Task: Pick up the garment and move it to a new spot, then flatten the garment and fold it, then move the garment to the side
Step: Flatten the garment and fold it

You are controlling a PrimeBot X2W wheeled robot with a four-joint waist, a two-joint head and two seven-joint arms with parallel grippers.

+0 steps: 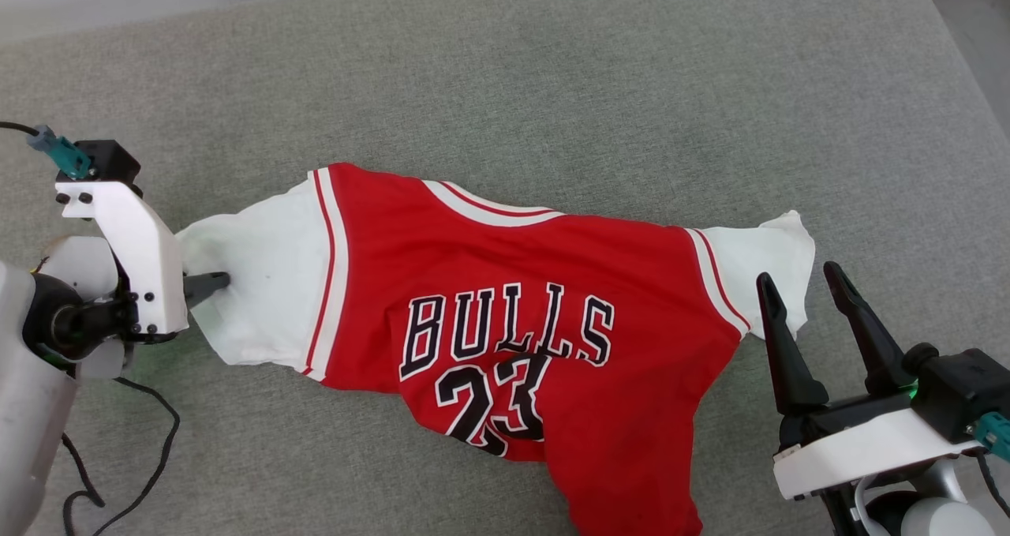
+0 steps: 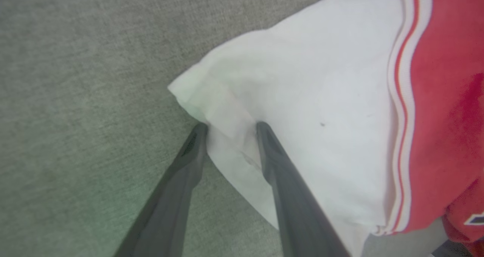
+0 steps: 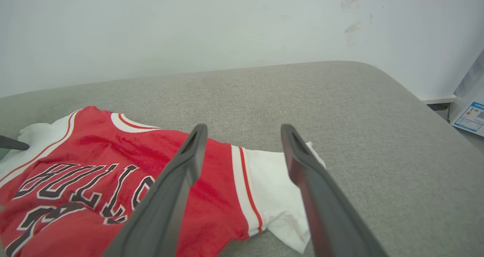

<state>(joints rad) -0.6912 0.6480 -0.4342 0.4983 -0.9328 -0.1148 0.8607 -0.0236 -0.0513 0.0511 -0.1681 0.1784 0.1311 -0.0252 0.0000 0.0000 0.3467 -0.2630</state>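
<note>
Head view: the garment (image 1: 505,283) lies face up across the grey padded surface (image 1: 552,86), neck toward the far side. "BULLS" reads clearly, but the bottom of the "23" crumples into a fold and the hem runs off the lower edge of the picture. The left tool (image 1: 207,285) sits at the white sleeve on that side. Its white bracket hides nearly all of it, so only one dark fingertip shows on the cloth and the gap cannot be judged from here. A black cable (image 1: 158,441) trails below it. The right tool (image 1: 798,275) stands at the lower right with fingers spread wide and empty, tips just beside the other white sleeve; whether they touch it I cannot tell.

Left wrist view: the left tool (image 2: 232,126) has its fingers apart, straddling the sleeve's folded edge. One tip is on the padded surface (image 2: 75,98) against that edge and the other rests on the white cloth. A ridge of the garment (image 2: 321,98) lies between them, not pinched. The picture is soft, and the red body is cut off at the right.

Right wrist view: the right tool (image 3: 244,127) is wide open with nothing held, poised over the near sleeve and masking part of the garment (image 3: 113,151). The lettering is cut off at the lower left. A printed label (image 3: 470,117) at the right edge is too small to read.
</note>
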